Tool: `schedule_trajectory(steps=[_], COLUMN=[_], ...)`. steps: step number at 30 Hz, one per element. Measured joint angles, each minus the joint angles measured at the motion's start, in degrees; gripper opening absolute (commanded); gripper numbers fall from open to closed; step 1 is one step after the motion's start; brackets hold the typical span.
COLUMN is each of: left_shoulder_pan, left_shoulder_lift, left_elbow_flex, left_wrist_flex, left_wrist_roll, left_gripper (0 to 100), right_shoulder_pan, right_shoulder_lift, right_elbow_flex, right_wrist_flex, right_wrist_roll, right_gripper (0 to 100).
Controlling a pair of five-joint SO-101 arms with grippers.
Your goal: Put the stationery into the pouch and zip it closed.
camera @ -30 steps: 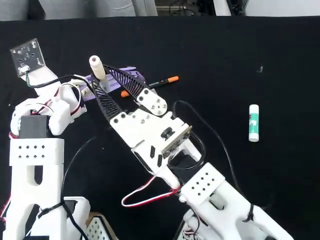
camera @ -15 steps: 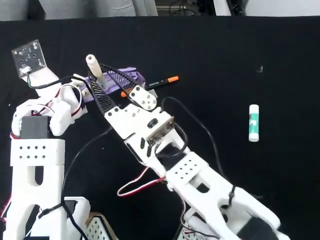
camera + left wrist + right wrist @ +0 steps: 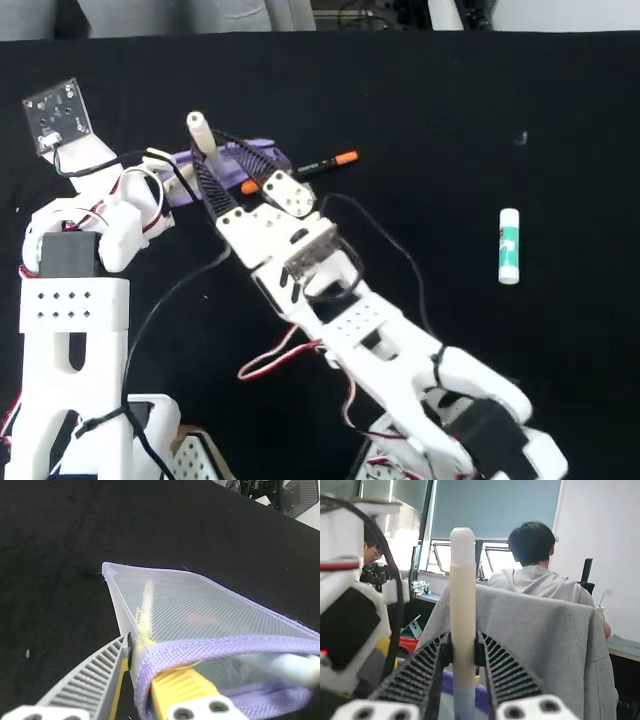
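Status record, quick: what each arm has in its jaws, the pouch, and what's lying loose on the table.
left arm: jaws shut on the edge of the purple-trimmed clear mesh pouch
right arm: jaws shut on a cream pen-like plastic stick, upright over the pouch
loose on black table: black marker with orange cap beside the pouch; white glue stick with green label far to the side
zip: cannot tell

Looks like an office or lab workroom. Black-covered surface (image 3: 560, 120) with two white robot arms (image 3: 70, 300) and their exposed wiring. Beyond it, large windows (image 3: 495, 510) with blinds (image 3: 407, 515), a grey jacket (image 3: 540, 640) draped over a chair back, and a cluttered desk (image 3: 427, 596) by the wall.
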Motion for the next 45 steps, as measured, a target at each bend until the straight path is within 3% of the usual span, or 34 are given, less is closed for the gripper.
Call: schedule_trajectory(steps=[6, 19, 24, 27, 36, 41, 45], left_shoulder_pan=[0.0, 0.0, -3.3, -6.9, -22.3, -26.8, -30.0], left_shoulder_lift=[0.0, 0.0, 0.0, 0.0, 0.1, 0.1, 0.1], left_elbow_flex=[0.0, 0.1, 0.1, 0.1, 0.2, 0.7, 4.0], left_wrist_flex=[0.0, 0.0, -0.1, -1.1, -4.7, -6.0, -9.9], left_wrist_roll=[0.0, 0.0, 0.1, 0.1, 0.1, 0.1, 0.1], left_gripper=[3, 3, 3, 3, 3, 3, 3], right_shoulder_pan=[0.1, 0.3, 1.1, 2.8, 9.0, 11.1, 11.2], right_shoulder_lift=[4.1, 3.9, -3.9, -10.3, -20.0, -20.0, -19.6], right_elbow_flex=[0.0, 0.0, 0.8, 0.7, -19.3, -24.4, -26.9], right_wrist_flex=[-0.1, -0.1, 0.4, 7.6, 51.3, 59.3, 63.6], right_wrist_roll=[-0.1, -0.1, -0.1, -0.1, -0.1, 1.1, 8.0], right_gripper=[23.5, 24.4, 24.3, 24.3, 24.3, 24.3, 24.3])
